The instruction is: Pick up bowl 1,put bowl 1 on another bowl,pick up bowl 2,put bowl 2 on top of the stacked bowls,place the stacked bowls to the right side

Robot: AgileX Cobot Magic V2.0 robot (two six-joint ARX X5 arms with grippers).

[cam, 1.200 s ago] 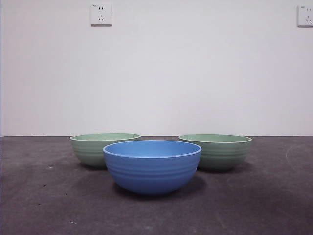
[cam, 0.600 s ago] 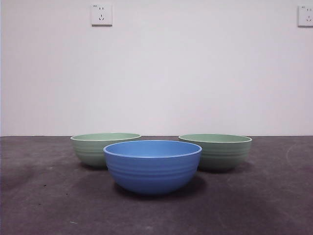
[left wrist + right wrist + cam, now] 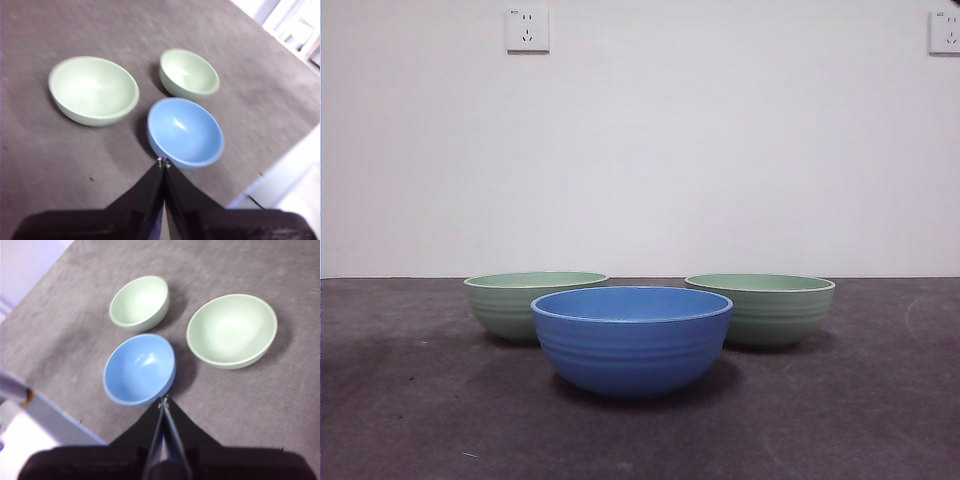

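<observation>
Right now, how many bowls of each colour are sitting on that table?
Blue bowl: 1
Pale green bowls: 2, the left green bowl and the right green bowl
Total: 3 bowls, all standing apart, none stacked.

Front view: low, level, close to the blue bowl (image 3: 631,340). Both wrist views: high, angled down; all share the three bowls.
</observation>
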